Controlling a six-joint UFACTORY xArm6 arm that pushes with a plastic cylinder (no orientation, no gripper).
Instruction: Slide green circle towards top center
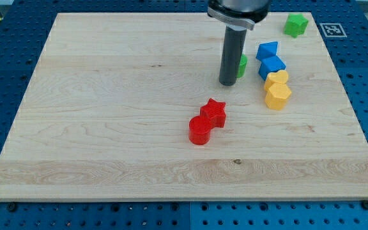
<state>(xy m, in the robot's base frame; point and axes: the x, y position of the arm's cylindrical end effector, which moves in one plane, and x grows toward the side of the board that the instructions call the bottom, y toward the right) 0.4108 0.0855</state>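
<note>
The green circle is mostly hidden behind my rod; only a green sliver shows at the rod's right side. My tip rests on the board at the circle's lower left, touching or nearly touching it. The board's top centre lies up and to the view's left of the circle.
A green star sits near the top right corner. Two blue blocks and two yellow blocks form a column right of the circle. A red star and red cylinder touch near the middle.
</note>
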